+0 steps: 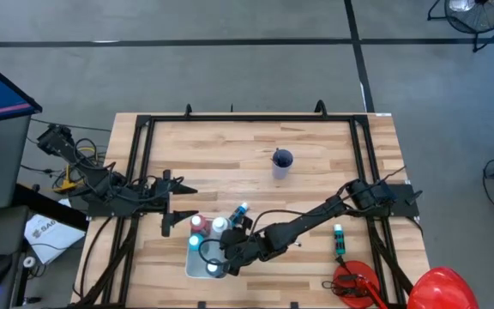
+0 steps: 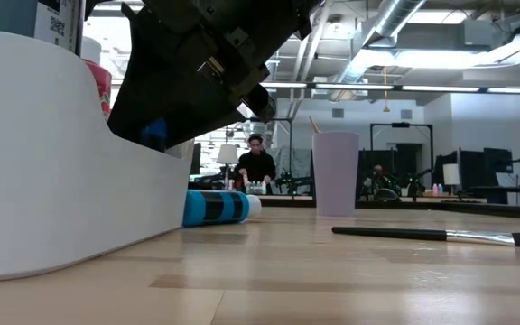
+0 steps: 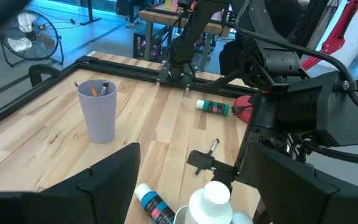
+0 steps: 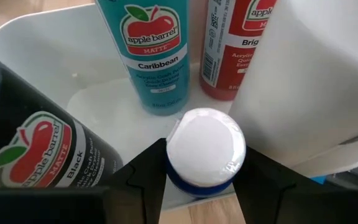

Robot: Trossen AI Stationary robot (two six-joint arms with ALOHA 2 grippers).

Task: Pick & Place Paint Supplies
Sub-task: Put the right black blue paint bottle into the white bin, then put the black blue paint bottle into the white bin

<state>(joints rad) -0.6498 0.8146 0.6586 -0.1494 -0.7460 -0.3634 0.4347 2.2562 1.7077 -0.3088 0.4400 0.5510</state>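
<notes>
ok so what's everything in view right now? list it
white tray: one, near table edge, centre
teal bottle: one, upright in the tray
red bottle: one, upright in the tray
black bottle: one, in the tray
white bottle: one, in the tray
blue bottle: one, white cap, at the tray, in the right gripper
light blue bottle: one, lying on the table beside the tray
green bottle: one, lying on the table's right side
brush: one, dark handle, flat on the table
cup: one, lavender, mid-table, holding brushes
red desk lamp: one, at the table's right corner
person: one, far background
left gripper: open, left of the tray
right gripper: closed on the blue bottle's cap
</notes>
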